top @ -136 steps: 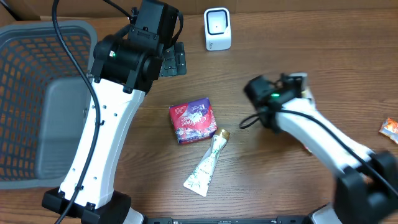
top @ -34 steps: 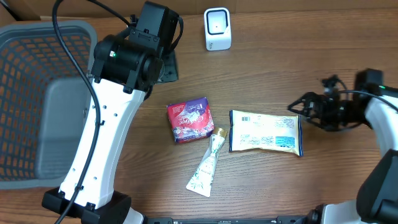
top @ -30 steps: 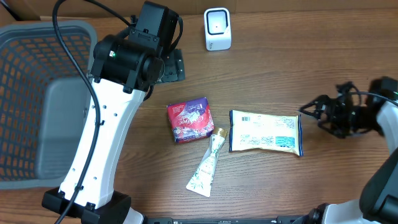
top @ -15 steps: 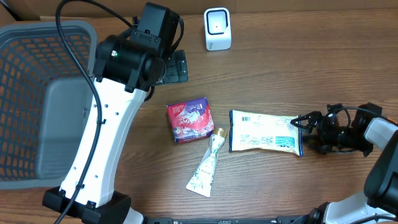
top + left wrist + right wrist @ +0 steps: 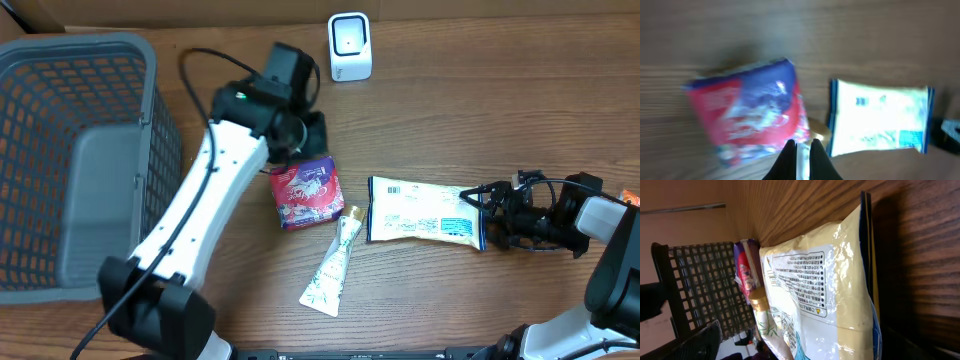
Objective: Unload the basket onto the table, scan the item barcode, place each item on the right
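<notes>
A cream, blue-edged packet [image 5: 427, 212] is laid flat, label up, its end at the right gripper [image 5: 487, 217]; the white scanner [image 5: 350, 46] is stood well apart.

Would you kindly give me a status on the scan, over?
Left tool shut, empty, near red-blue packet. Right tool open at white pouch edge. Pouch lies flat; nothing at scanner.

The table's left edge is being taken up by a grey mesh basket [image 5: 60, 60], and a white scanner [image 5: 349, 47] is standing near the far edge. Mid-table, a red and purple packet [image 5: 307, 193] is being overhung by the left gripper [image 5: 312, 135], with a white tube [image 5: 331, 268] lying just beside it. A cream packet [image 5: 425, 212] is being flanked at its right end by the spread jaws of the right gripper [image 5: 490, 208]. An orange wrapper [image 5: 631, 198] is being cropped at the right edge.
</notes>
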Robot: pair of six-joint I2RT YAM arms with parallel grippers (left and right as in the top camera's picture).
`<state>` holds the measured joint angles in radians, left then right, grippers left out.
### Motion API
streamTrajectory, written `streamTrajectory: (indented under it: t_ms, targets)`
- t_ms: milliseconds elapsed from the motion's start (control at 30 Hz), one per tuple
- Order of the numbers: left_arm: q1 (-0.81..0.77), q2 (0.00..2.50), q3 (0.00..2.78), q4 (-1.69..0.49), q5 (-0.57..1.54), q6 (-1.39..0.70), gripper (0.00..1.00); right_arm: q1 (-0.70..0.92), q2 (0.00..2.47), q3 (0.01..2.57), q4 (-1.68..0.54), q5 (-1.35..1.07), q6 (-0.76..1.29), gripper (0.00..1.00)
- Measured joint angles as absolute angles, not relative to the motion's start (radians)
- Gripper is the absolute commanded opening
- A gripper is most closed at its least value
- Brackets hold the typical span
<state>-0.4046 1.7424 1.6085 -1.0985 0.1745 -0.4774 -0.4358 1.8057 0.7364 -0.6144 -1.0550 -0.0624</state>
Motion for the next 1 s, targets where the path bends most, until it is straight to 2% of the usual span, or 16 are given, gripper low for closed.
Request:
streamTrajectory:
  t_ms: [333,600,1000]
  targets:
    - [-0.550,1.874,1.489,-0.817,0.466,-0.509,0.04,-0.431,1.808,0.732,-0.606,-1.056,-0.052,0.98]
    - [-0.574,2.042,1.472,-0.754,0.707,-0.533,0.04,-0.430,1.808,0.732,-0.605,-1.063,-0.052,1.00]
    - [-0.569,2.114,1.332,-0.660,0.815,-0.545,0.04,-0.403,1.807,0.727,-0.549,-1.068,0.026,1.00]
